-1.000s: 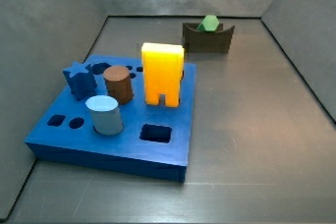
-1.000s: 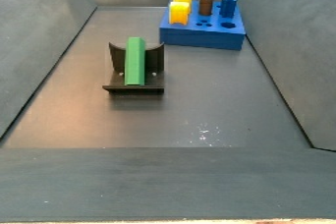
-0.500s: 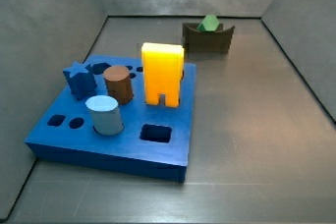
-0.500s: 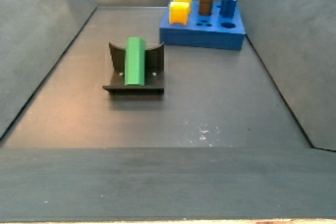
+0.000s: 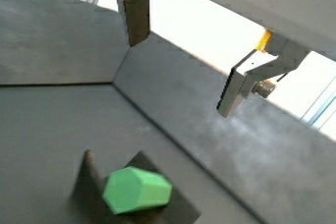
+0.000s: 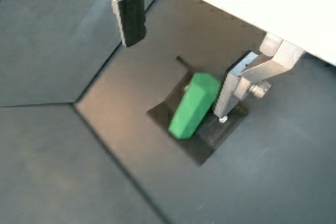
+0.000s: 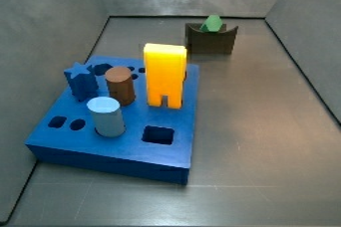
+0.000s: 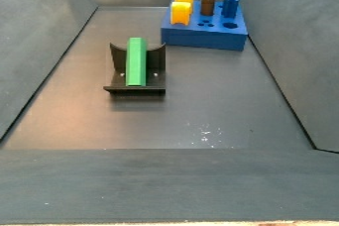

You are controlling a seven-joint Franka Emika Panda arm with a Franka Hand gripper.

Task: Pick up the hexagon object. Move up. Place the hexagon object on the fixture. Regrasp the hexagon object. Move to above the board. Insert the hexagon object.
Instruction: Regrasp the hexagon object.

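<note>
The bright green hexagon object [image 8: 135, 61] lies lengthwise in the notch of the dark fixture [image 8: 133, 88] on the grey floor, also seen in a side view [image 7: 212, 22] on the fixture [image 7: 210, 42]. The blue board [image 7: 114, 131] stands apart from it, and shows too in a side view [image 8: 205, 38]. My gripper [image 6: 180, 53] is open and empty, raised above the hexagon object [image 6: 195, 107] and the fixture [image 6: 199, 145]. In a wrist view the gripper [image 5: 184, 53] is off to one side of the hexagon's end face [image 5: 137, 190]. The gripper's fingertips just show at the top edge of one side view.
On the board stand a yellow-orange arch block [image 7: 166, 72], a brown cylinder [image 7: 120, 83], a light-blue cylinder [image 7: 106, 117] and a blue piece [image 7: 80, 76]. Sloping grey walls [image 7: 300, 52] enclose the floor on all sides.
</note>
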